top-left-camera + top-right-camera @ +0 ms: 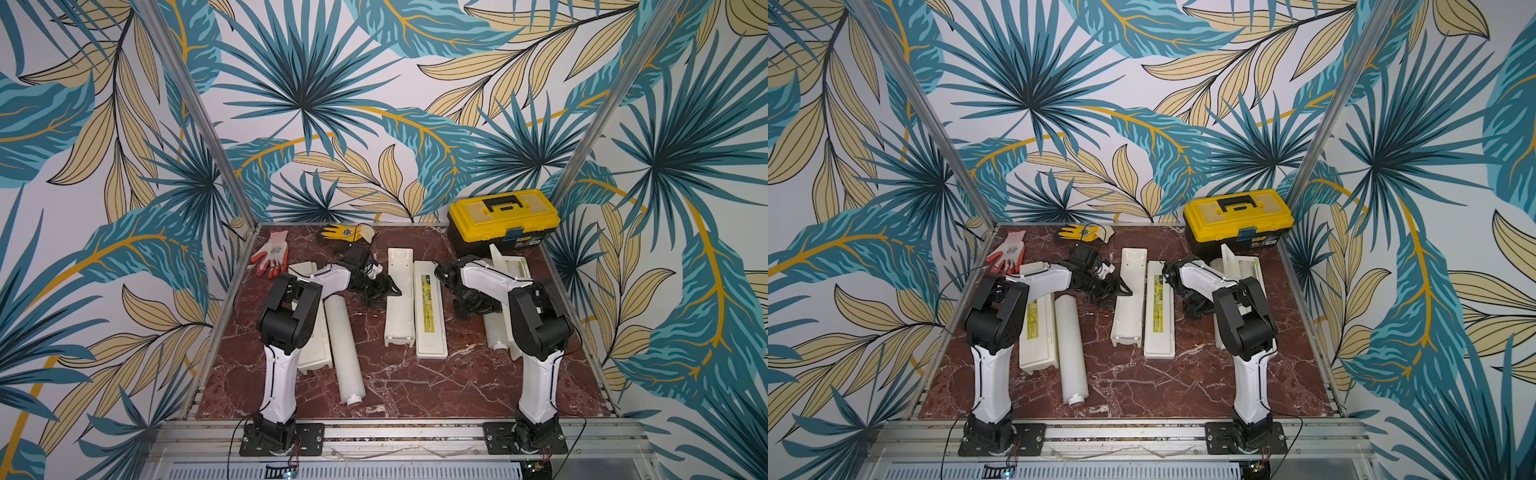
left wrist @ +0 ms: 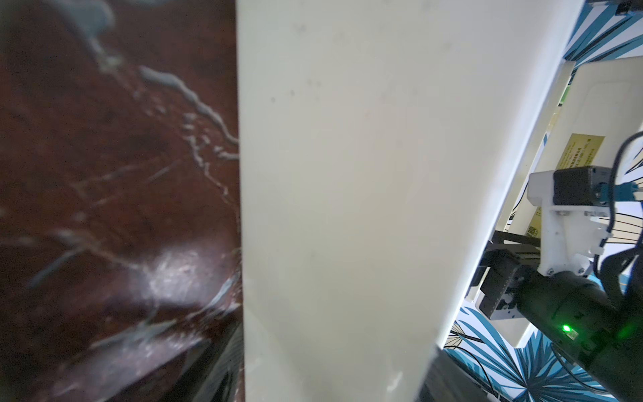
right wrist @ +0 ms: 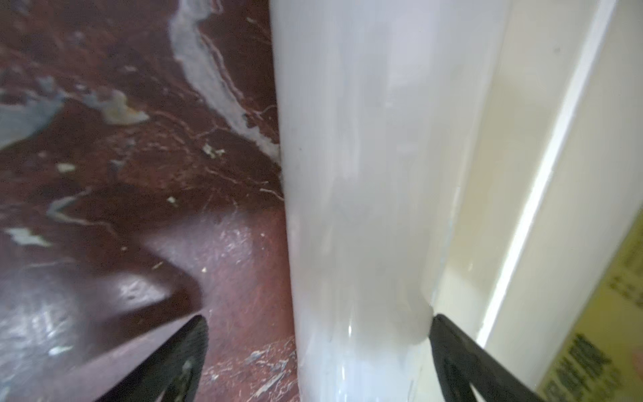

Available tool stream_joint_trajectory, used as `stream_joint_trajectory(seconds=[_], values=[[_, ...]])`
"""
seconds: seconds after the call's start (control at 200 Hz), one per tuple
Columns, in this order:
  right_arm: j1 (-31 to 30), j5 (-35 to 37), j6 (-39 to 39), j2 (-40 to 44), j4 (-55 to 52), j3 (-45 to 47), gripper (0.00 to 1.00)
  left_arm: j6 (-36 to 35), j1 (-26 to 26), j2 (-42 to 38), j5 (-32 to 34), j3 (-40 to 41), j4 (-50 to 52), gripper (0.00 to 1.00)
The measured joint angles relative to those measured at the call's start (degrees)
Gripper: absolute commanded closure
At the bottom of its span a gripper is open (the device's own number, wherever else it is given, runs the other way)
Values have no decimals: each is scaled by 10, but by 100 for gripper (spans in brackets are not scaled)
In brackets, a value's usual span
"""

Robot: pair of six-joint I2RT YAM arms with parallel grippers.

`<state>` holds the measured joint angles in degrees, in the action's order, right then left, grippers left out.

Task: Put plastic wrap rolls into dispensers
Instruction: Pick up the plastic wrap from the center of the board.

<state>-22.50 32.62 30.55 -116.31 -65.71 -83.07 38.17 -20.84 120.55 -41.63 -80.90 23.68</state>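
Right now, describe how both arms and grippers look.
Both arms match: white moulded links, the left arm and right arm, joined by bulky black joints, on black base plates, with thin black cables alongside. The left gripper and right gripper are black with tapering fingers. A green light glows on the right wrist.

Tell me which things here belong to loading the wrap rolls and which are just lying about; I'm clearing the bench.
Job in hand: left dispenser, open middle dispenser, open right dispenser, left roll, right roll.

Lying about: yellow-and-black toolbox, orange glove, yellow glove.
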Motion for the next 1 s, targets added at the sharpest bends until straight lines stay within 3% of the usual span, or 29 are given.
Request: stream_joint_trajectory(seconds=[0.34,1.001], values=[[-15,2,23,-7,-10,-15,1,0,1,0,0,0,0,27],[14,14,26,-51,-57,-45,1,7,1,0,0,0,-1,27]])
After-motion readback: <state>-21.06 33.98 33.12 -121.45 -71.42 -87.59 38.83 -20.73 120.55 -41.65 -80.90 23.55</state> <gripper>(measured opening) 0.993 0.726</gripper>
